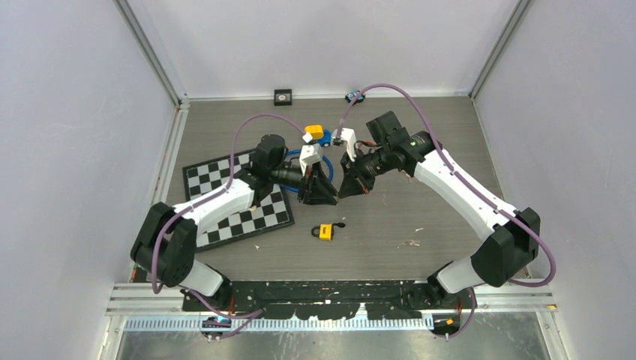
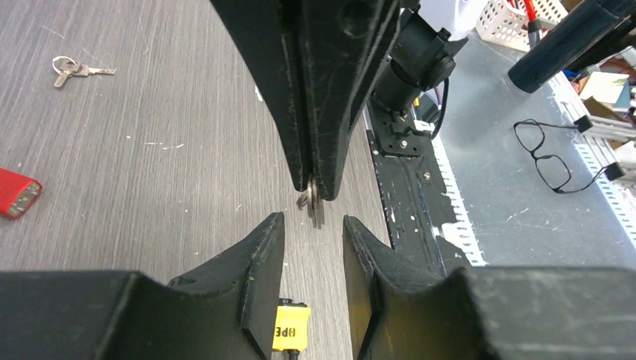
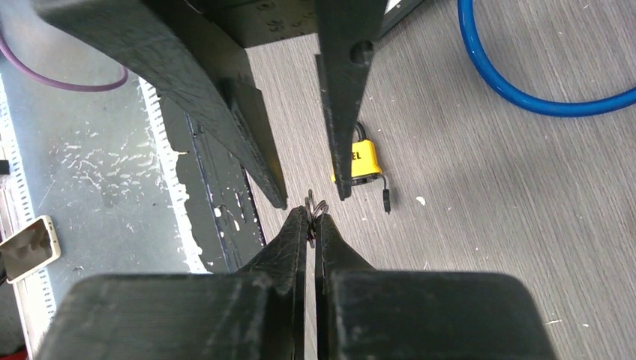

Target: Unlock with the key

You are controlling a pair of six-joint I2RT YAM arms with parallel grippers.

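The key (image 2: pixel 315 208) on its ring (image 3: pixel 316 205) hangs above the table, pinched at the tips of my right gripper (image 3: pixel 313 218), which is shut on it. My left gripper (image 2: pixel 313 225) faces it tip to tip and stands open, its fingers (image 3: pixel 341 90) on either side of the key without touching it. In the top view both grippers, left (image 1: pixel 328 195) and right (image 1: pixel 345 192), meet over the middle of the table. The yellow padlock (image 1: pixel 326 232) lies on the table below them, also seen as the padlock (image 3: pixel 361 160) past the fingertips and the padlock (image 2: pixel 291 327).
A chessboard mat (image 1: pixel 232 202) lies at the left. A blue cable loop (image 3: pixel 525 82) and a yellow-and-blue toy (image 1: pixel 318 133) sit behind the grippers. Spare keys (image 2: pixel 72 69) and a red object (image 2: pixel 18 192) rest on the table. Glasses (image 2: pixel 544 154) lie beyond the table's near rail (image 1: pixel 330 289).
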